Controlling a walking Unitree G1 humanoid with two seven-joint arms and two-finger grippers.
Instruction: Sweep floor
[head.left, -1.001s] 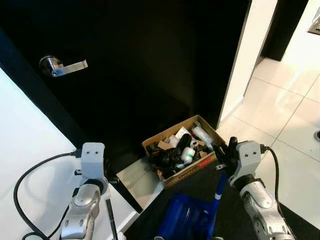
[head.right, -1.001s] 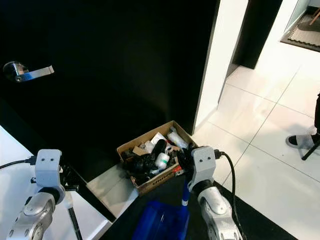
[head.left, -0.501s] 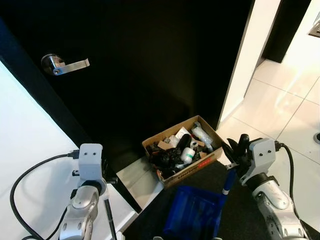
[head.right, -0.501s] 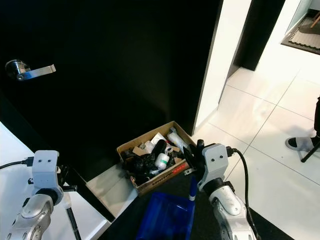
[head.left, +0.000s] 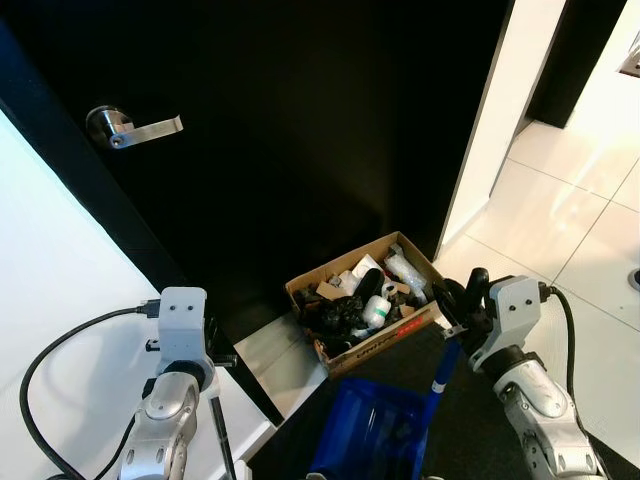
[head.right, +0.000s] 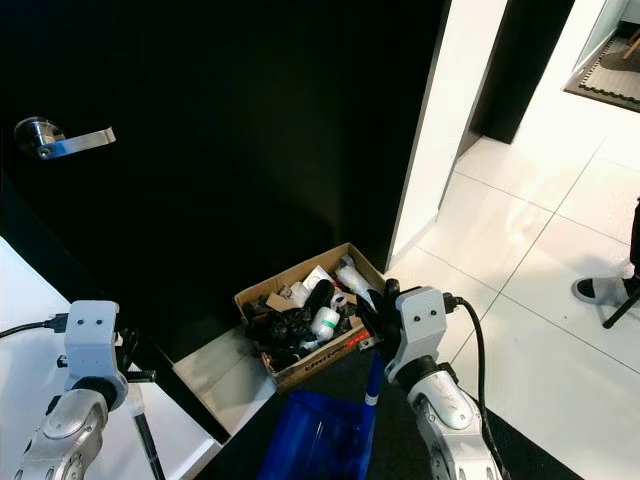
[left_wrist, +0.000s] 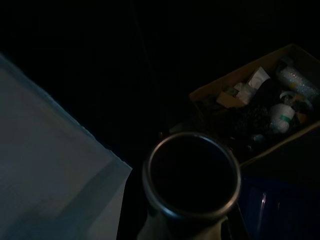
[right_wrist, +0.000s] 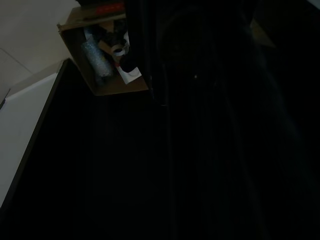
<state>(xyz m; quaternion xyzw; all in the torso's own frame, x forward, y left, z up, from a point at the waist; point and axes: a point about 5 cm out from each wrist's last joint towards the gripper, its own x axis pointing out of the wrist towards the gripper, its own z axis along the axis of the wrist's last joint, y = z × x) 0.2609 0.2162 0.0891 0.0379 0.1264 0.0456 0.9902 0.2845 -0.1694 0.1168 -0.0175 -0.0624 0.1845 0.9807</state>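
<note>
A wide black door (head.left: 300, 130) stands across the upper part of the scene, with a silver lever handle (head.left: 130, 127) near its left edge. A white door frame (head.left: 495, 130) rises beside it on the right. Beyond the frame, glossy white floor tiles (head.left: 560, 230) with thin dark grout lines catch bright light. A white wall (head.left: 70, 290) slants down the left. A dark mat (head.right: 605, 70) lies in the far room.
</note>
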